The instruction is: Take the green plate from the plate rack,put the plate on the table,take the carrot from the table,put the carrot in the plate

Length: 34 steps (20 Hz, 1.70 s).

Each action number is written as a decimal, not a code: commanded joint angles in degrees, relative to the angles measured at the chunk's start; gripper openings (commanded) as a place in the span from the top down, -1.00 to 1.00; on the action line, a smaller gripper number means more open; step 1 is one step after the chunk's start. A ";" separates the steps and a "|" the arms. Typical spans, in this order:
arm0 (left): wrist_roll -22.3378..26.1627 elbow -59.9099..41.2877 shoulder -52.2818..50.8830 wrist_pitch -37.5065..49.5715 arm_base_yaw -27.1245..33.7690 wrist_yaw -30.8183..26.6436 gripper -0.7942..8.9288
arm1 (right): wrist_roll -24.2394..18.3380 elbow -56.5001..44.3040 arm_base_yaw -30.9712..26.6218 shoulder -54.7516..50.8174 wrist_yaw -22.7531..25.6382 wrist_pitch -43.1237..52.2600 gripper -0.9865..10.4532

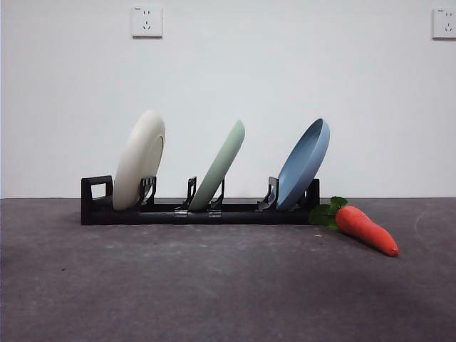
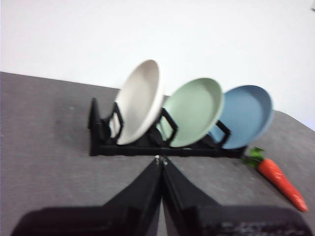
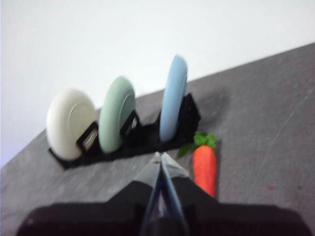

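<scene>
Both arms wait clear of the front view, seen only via their own wrist cams. Left gripper (image 2: 162, 160): 2 black jaws pressed together, tips meeting in a point w/ no gap, holding nothing, hanging above the table (image 2: 49, 147) and aimed toward the rack (image 2: 147, 147), well short of it. Right gripper (image 3: 160, 158): jaws likewise closed tip to tip, empty, off the surface, pointing at the rack w/ the carrot (image 3: 204, 168) just beside the tips in that view, not touching.
</scene>
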 commanded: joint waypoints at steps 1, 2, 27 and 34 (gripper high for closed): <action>0.26 4.13 2.58 -2.54 0.11 2.64 0.85 | -5.51 5.97 0.11 4.22 -2.23 -5.18 0.85; 1.05 5.57 3.67 -3.74 0.11 3.82 0.85 | -7.10 8.00 0.11 5.81 -3.21 -7.43 0.85; 19.23 26.29 21.40 -29.22 0.09 14.75 -0.47 | -25.46 33.14 0.94 28.87 -8.07 -41.27 -0.33; 18.10 30.23 28.00 -22.67 -2.93 15.06 -0.47 | -24.81 33.14 0.94 28.96 -8.09 -41.22 -0.33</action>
